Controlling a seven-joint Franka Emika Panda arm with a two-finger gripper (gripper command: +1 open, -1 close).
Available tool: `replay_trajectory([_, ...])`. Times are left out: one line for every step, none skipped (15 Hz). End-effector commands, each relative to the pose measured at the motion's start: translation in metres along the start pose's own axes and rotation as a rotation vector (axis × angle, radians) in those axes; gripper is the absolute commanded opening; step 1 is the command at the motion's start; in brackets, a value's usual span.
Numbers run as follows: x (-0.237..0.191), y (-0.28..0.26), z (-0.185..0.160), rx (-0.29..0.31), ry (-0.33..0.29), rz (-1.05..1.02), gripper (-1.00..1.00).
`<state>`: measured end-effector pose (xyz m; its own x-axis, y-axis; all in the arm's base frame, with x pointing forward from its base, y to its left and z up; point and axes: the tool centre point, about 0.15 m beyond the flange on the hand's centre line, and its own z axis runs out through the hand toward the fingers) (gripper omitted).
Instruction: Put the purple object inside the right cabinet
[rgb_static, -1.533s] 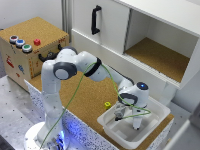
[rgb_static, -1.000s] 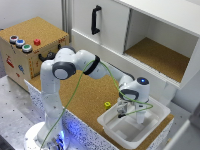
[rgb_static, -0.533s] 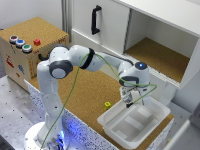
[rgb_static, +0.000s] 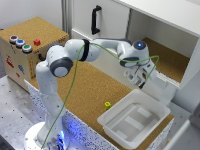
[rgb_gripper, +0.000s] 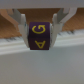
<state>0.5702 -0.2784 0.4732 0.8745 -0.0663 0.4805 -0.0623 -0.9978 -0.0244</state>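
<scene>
In the wrist view the purple object (rgb_gripper: 41, 36), a cube with yellow letters G and A, sits between my two white fingers (rgb_gripper: 21, 25), held off the surface. In the exterior view my gripper (rgb_static: 138, 79) hangs just in front of the front lip of the right cabinet (rgb_static: 165, 60), a white bay with a brown cork floor. The cube itself is too small to make out in that view.
A white tray (rgb_static: 132, 119) lies on the cork table below my gripper. A small yellow object (rgb_static: 107, 104) rests beside it. A white door with a black handle (rgb_static: 95, 20) stands at the exterior view's left of the bay. A cork box with coloured buttons (rgb_static: 25, 45) is far left.
My gripper has risen out of the white tray with the purple cube and moved up toward the cabinet opening.
</scene>
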Motion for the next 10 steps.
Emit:
replay_trajectory([0.035,-0.048,-0.003,0.082,0.016,-0.116,-1.00])
replay_trajectory([0.038,-0.055,-0.001,0.085,0.025,-0.119,-1.00])
replay_trajectory([0.042,-0.063,0.002,0.078,0.047,-0.127,-1.00])
replay_trajectory([0.046,-0.071,0.005,0.068,0.073,-0.129,-1.00])
replay_trajectory([0.051,-0.078,0.009,0.061,0.103,-0.134,-1.00])
replay_trajectory([0.058,-0.085,0.014,0.047,0.131,-0.128,-1.00])
replay_trajectory([0.063,-0.088,0.020,0.040,0.140,-0.127,-1.00])
replay_trajectory([0.067,-0.090,0.026,0.042,0.140,-0.129,-1.00])
replay_trajectory([0.071,-0.093,0.032,0.028,0.127,-0.130,-1.00])
replay_trajectory([0.075,-0.093,0.039,0.045,0.102,-0.118,-1.00])
